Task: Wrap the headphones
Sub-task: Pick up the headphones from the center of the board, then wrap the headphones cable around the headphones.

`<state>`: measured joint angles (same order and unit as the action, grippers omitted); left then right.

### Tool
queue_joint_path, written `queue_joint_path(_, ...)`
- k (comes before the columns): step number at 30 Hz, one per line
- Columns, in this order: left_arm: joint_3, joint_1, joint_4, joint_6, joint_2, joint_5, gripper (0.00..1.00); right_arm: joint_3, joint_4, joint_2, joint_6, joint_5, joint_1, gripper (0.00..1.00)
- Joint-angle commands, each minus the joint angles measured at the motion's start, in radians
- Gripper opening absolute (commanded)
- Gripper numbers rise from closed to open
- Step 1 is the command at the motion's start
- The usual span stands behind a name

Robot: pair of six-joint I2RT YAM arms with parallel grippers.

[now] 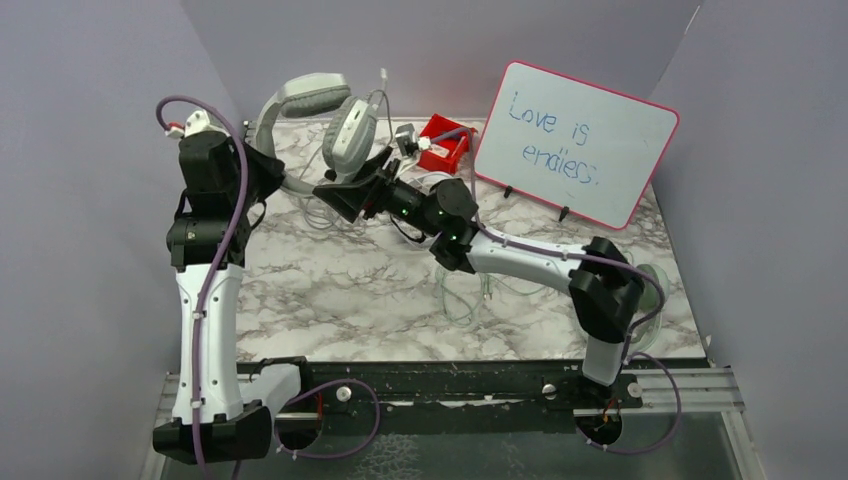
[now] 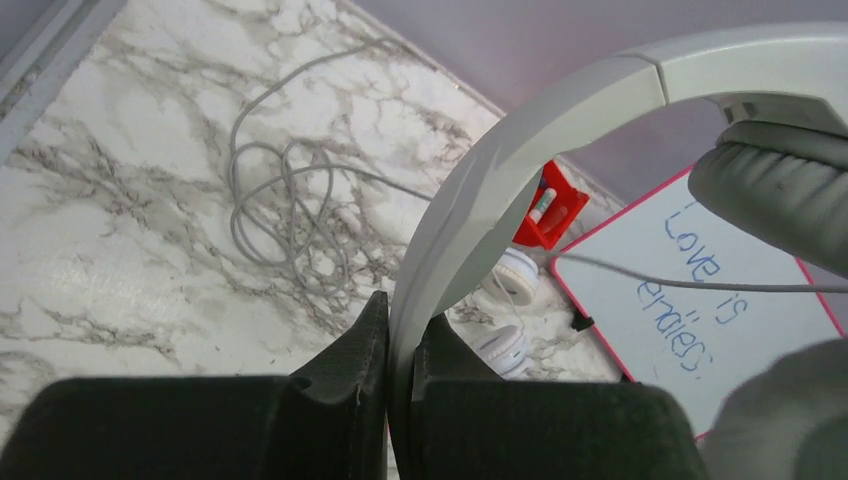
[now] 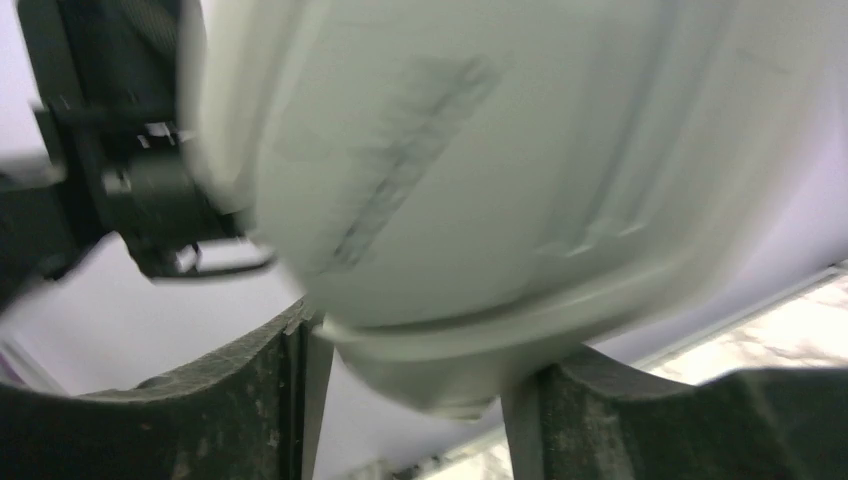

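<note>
Grey-green headphones (image 1: 305, 95) are held up off the marble table at the back left. My left gripper (image 1: 266, 160) (image 2: 400, 330) is shut on their headband (image 2: 520, 150), which runs up between the two black fingers. My right gripper (image 1: 345, 188) (image 3: 415, 370) reaches in from the right below the ear cup (image 1: 350, 135). The blurred pale cup (image 3: 480, 200) sits between its fingers, which are opening. The thin grey cable (image 2: 285, 210) lies in loose loops on the table under the headphones.
A white pair of headphones (image 2: 508, 275) lies near a red box (image 1: 445, 140). A pink-framed whiteboard (image 1: 575, 140) leans at the back right. Another pale pair (image 1: 645, 290) and its thin cable (image 1: 465, 295) lie by my right arm. Purple walls close in left, back and right.
</note>
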<state>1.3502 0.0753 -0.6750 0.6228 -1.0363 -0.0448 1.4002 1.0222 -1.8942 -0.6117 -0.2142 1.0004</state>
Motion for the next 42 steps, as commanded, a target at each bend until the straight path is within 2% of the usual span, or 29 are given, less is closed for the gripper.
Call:
queue_joint_path(1,0.201,-0.002,0.004,-0.025,-0.006,0.092,0.00,-0.053,-0.212,0.174,0.126,-0.038,-0.009,0.73)
queue_joint_path(4,0.302,-0.002,-0.040,-0.067,-0.031,0.128,0.00,-0.136,-0.310,0.280,0.200,-0.043,-0.038,0.85)
queue_joint_path(9,0.463,-0.002,-0.108,-0.131,-0.084,0.177,0.00,-0.275,-0.397,0.406,0.304,-0.033,-0.085,0.91)
queue_joint_path(13,0.613,-0.002,-0.157,-0.176,-0.118,0.198,0.00,-0.346,-0.390,0.436,0.381,-0.029,-0.132,0.95)
queue_joint_path(15,0.690,-0.002,-0.178,-0.190,-0.136,0.198,0.00,-0.326,-0.386,0.390,0.371,-0.057,-0.176,0.97)
queue_joint_path(18,0.774,-0.002,-0.192,-0.191,-0.154,0.182,0.00,-0.231,-0.319,0.258,0.310,-0.197,-0.247,0.98)
queue_joint_path(22,0.818,-0.004,-0.191,-0.179,-0.163,0.145,0.00,-0.097,-0.216,0.085,0.315,-0.237,-0.253,0.99)
queue_joint_path(28,0.829,-0.005,-0.183,-0.159,-0.178,0.106,0.00,0.020,0.002,-0.140,0.219,-0.167,-0.255,1.00)
queue_joint_path(37,0.909,-0.005,-0.166,-0.128,-0.225,0.052,0.00,0.227,0.109,-0.419,0.203,-0.151,-0.255,0.99)
queue_joint_path(42,0.940,-0.005,-0.159,-0.110,-0.241,0.046,0.00,0.380,0.103,-0.558,0.176,-0.107,-0.253,0.96)
